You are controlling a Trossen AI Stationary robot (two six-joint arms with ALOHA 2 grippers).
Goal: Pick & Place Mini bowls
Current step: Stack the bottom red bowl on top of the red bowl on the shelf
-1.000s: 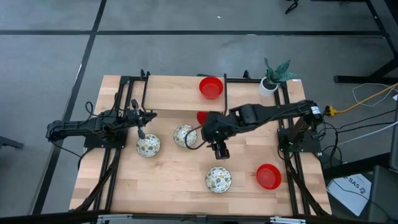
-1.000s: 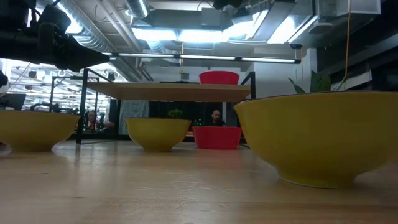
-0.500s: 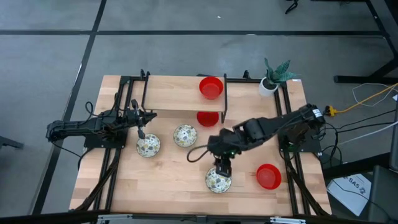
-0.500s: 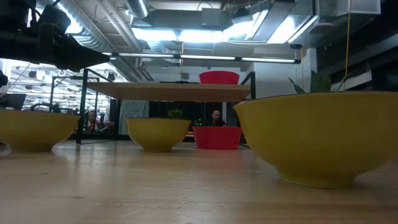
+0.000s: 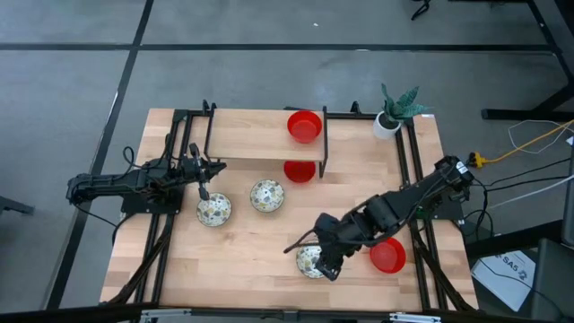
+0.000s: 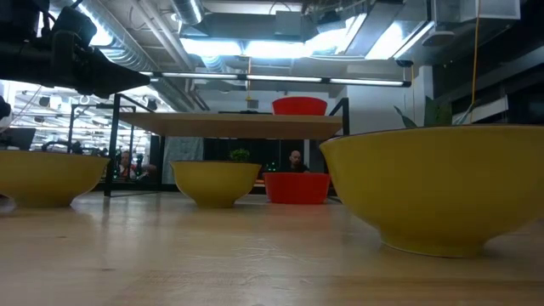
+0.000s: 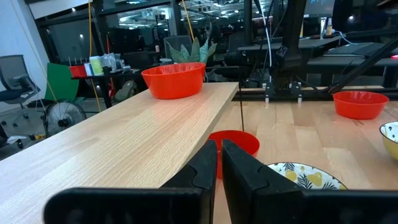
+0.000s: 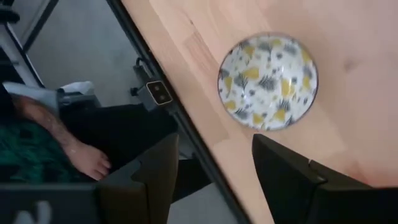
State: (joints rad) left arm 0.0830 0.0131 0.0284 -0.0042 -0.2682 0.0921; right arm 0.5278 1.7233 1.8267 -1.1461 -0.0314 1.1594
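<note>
- Pale wooden boards form the table (image 5: 242,260), and a raised shelf (image 5: 260,139) spans its far part; the shelf serves as landmark for what follows.
- One red bowl (image 5: 304,126) is seen standing on the shelf, a second red bowl (image 5: 299,170) just under its front edge, and a third red bowl (image 5: 387,255) well in front of it, towards the right.
- Two patterned bowls (image 5: 267,195) (image 5: 213,211) are placed near the shelf's front; the third patterned bowl (image 8: 268,81) lies farthest from it, close to the table's near edge.
- The right gripper (image 5: 328,263) is held above that farthest bowl, its fingers (image 8: 155,171) half open with nothing between them.
- For a clean pick, it is judged that the gripper should be centred so that one finger goes inside the rim and one outside, then lowered straight before closing; a skewed approach could tip the bowl or push it off the near edge.
- The left gripper (image 7: 219,165) waits beside the shelf's left end, its fingers almost pressed together and holding nothing.
- A person's arm (image 8: 59,134) is visible beyond the table edge and should be kept clear of.
</note>
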